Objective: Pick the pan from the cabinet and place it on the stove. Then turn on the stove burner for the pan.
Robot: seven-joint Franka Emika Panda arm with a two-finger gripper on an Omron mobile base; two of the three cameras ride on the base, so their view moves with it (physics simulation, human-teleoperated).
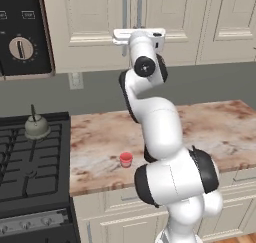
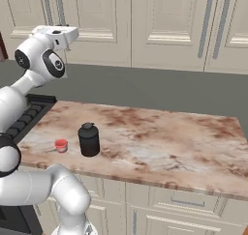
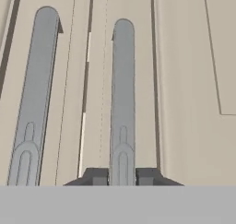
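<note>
The cabinet (image 1: 90, 27) has its panelled doors closed, so the pan is hidden. My gripper (image 3: 122, 176) is up against the doors where two of them meet. Its fingertips (image 3: 97, 177) press on either side of the lower end of the right-hand grey bar handle (image 3: 123, 89), shut on it. The neighbouring door's handle (image 3: 34, 89) stands just to the left. From the base, my hand (image 1: 139, 35) sits high in front of the cabinet (image 2: 97, 26). The stove (image 1: 30, 162) lies low on the left, with its knob strip (image 1: 35, 222) at the front.
A small grey-green kettle (image 1: 36, 127) stands on the stove's back right burner. On the marble counter (image 1: 210, 127) sit a small red cup (image 1: 126, 159) and a black jar (image 2: 89, 139). A black panel with a round dial (image 1: 21, 48) hangs at upper left.
</note>
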